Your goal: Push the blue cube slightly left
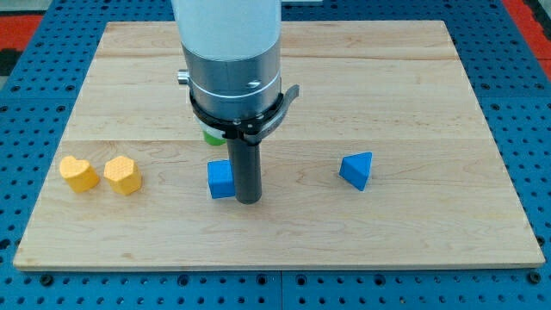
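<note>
Rod meets block on the wooden board (413, 86): my tip (248, 201) stands at the 3 o'clock side of the blue cube (221, 179), touching it or so near that no gap shows between them. The arm carries no claw, only this straight dark rod, so nothing is open, closed or held. The cube sits a little toward 7 o'clock from the board's middle, in the lower half of the view.

At 9 o'clock from the cube, well apart, lie two yellow blocks close beside each other. The yellow heart (78, 173) is the one nearer the board's left edge, and the second yellow block (122, 175) looks many-sided, though its exact shape is hard to tell. At 3 o'clock from my tip, well apart, rests a blue triangle (356, 169), roughly level with the cube.

A sliver of a green block (209, 135) peeks out at 12 o'clock from the cube, mostly hidden under the arm's grey collar (235, 82), its shape not readable. The board lies on a blue pegboard (516, 52).
</note>
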You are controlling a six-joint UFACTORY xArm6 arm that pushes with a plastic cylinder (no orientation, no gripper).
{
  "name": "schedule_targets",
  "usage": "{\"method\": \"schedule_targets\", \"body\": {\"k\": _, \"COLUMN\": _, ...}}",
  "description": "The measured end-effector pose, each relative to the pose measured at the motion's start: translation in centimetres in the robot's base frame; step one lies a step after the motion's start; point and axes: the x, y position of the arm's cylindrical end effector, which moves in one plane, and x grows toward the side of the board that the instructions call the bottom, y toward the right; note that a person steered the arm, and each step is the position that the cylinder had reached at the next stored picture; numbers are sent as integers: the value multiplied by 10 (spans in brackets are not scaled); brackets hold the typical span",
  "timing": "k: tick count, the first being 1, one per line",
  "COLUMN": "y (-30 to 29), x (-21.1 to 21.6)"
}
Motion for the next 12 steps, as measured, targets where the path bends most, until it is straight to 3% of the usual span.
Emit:
{"method": "schedule_targets", "body": {"k": 4, "y": 21, "x": -21}}
{"method": "schedule_targets", "body": {"k": 7, "y": -5, "x": -37}}
{"method": "schedule_targets", "body": {"k": 10, "y": -8, "x": -14}}
{"method": "schedule_targets", "body": {"k": 12, "y": -31, "x": -26}}
